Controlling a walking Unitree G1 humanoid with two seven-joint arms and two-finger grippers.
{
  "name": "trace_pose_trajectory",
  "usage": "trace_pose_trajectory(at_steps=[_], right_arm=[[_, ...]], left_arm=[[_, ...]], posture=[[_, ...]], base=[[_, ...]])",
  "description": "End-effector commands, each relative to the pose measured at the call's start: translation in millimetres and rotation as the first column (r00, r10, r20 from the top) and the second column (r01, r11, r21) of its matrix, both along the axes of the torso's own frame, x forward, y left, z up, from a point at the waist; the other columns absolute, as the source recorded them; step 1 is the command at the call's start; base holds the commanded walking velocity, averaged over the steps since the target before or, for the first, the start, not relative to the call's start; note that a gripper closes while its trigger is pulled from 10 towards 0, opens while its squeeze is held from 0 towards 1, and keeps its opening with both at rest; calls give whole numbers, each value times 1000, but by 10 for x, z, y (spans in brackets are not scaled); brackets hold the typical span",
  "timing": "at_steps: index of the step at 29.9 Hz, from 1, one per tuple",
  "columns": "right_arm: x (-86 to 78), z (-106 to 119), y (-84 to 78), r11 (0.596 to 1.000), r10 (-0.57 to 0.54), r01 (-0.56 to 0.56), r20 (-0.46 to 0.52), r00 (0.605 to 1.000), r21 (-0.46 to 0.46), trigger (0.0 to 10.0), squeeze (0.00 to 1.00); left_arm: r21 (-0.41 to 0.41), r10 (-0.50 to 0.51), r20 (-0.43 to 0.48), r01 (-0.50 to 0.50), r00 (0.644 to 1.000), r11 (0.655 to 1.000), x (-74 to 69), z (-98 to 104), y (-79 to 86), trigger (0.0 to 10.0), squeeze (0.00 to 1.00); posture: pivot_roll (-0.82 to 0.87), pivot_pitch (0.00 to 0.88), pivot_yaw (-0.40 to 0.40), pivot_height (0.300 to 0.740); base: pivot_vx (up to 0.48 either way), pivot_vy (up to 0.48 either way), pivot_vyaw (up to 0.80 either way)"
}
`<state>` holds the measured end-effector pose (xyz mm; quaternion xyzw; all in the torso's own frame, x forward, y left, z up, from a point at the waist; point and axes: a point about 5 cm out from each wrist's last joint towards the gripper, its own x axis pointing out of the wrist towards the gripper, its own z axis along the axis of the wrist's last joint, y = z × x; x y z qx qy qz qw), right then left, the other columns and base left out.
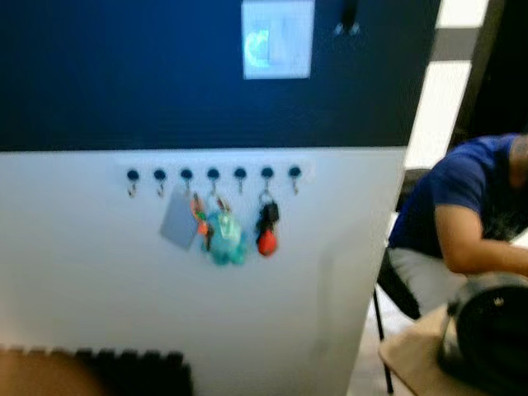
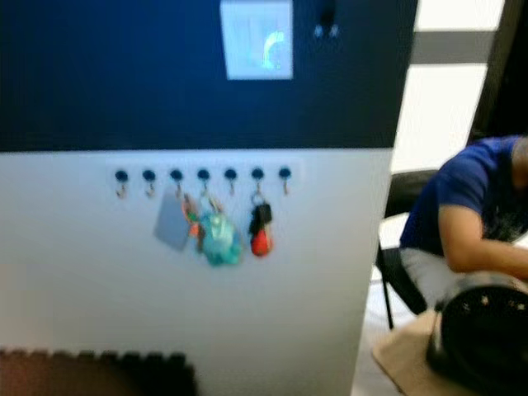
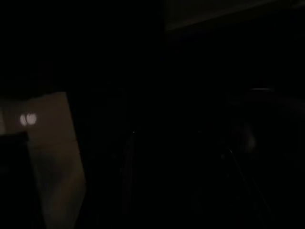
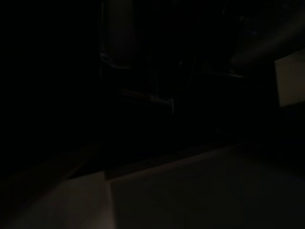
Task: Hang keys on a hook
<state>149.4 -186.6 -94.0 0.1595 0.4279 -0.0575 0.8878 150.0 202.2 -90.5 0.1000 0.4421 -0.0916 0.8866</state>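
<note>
A row of several dark-knobbed hooks (image 1: 213, 175) runs along the white lower part of a wall panel. A grey tag (image 1: 179, 221) and an orange piece hang from the third hook. On the fourth is a teal fob with keys (image 1: 225, 238). A black and red key fob (image 1: 266, 229) hangs from the sixth hook. The two leftmost hooks (image 1: 132, 177), the fifth and the rightmost hook (image 1: 294, 173) are bare. Both arms are moving in the shade, and both wrist views are very dark. The eye views are blurred.
The panel's upper part is dark blue, with a white plate (image 1: 278, 39). A person in a blue shirt (image 1: 462, 214) sits bent over at the right, by a black chair (image 1: 396, 289) and a round black object (image 1: 487, 330). A dark jagged-edged mat (image 1: 132, 371) lies at the bottom left.
</note>
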Motion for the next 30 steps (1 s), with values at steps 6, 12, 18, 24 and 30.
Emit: trace_pose_trajectory(at_steps=[6, 12, 18, 24, 30], right_arm=[[-2, -4, 8, 1000, -2, 2, -6, 1000, 1, 10000, 0], [-5, -4, -28, 999, -51, 51, -9, 999, 3, 10000, 0], [1, -2, -25, 998, -54, 55, -6, 998, 8, 10000, 0], [-1, -4, -18, 998, -59, 60, -7, 998, 13, 10000, 0], [-13, -8, -23, 998, -63, 63, -9, 998, 11, 10000, 0]], left_arm=[[12, -8, -6, 8, 1000, 1000, -6, -2, 14, 10000, 0], [19, -12, -4, 12, 1000, 1000, -3, 0, 17, 10000, 0], [29, -7, 0, 7, 1000, 1000, 51, 23, 53, 10000, 0], [43, -2, -2, 3, 1000, 999, 71, 30, 74, 10000, 0], [45, 18, 17, -19, 1000, 999, 145, 63, 98, 10000, 0]], posture=[[79, 11, 25, 740], [80, 10, 25, 740], [81, 13, 29, 740], [79, 11, 32, 740], [77, 2, 27, 740]], base=[[0, 0, 735], [0, 0, 91], [0, 0, 0], [0, 0, 0], [0, 0, 0]])
